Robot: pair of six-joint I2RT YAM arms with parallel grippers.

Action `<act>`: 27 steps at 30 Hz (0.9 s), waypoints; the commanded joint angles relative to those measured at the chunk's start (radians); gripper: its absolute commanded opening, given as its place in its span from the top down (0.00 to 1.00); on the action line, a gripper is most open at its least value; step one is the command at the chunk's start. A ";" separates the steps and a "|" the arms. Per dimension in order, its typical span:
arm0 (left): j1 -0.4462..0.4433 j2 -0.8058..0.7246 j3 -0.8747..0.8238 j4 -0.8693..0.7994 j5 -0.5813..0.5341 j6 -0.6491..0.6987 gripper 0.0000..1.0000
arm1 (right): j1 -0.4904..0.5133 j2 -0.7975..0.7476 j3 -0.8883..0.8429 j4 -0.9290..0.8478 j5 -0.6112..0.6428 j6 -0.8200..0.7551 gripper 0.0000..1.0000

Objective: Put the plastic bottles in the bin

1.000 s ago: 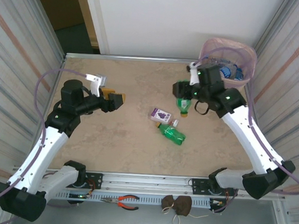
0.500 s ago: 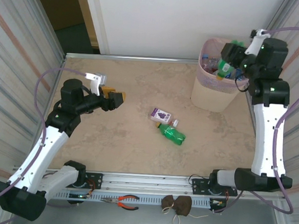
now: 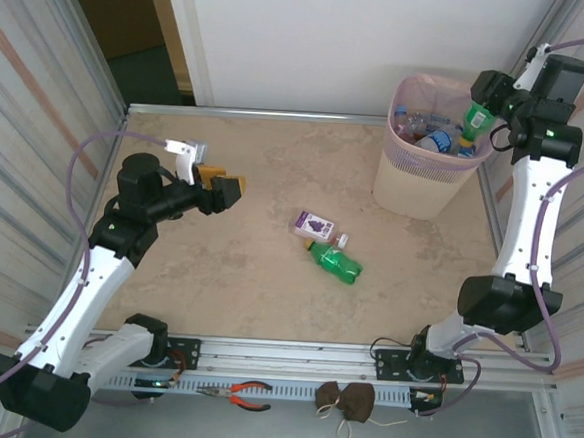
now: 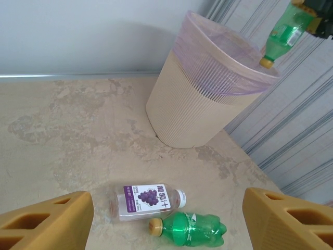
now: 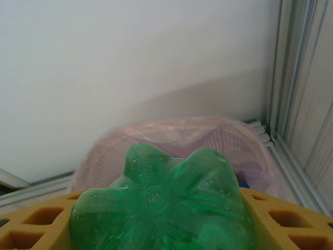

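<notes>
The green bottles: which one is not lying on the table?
The green bottle between the right fingers, cap down above the bin; the other green bottle lies on the table.

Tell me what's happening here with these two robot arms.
The right gripper holds a green bottle cap-down over the rim of the pink bin, which already contains other bottles. The left gripper hangs open and empty above the table, where a purple-labelled bottle and a second green bottle lie side by side.
</notes>
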 commanded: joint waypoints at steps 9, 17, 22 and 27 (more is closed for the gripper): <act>0.010 -0.013 -0.018 0.035 0.011 -0.018 0.24 | -0.007 -0.014 -0.257 0.069 0.076 -0.081 0.48; 0.011 -0.001 -0.022 0.049 0.017 -0.022 0.24 | -0.011 -0.031 -0.433 0.169 0.070 -0.084 0.48; 0.012 -0.002 -0.017 0.050 0.015 -0.021 0.24 | -0.012 -0.033 -0.389 0.144 0.031 -0.082 0.39; 0.010 -0.005 -0.019 0.049 0.015 -0.022 0.24 | -0.009 -0.060 -0.293 0.079 0.034 -0.074 0.29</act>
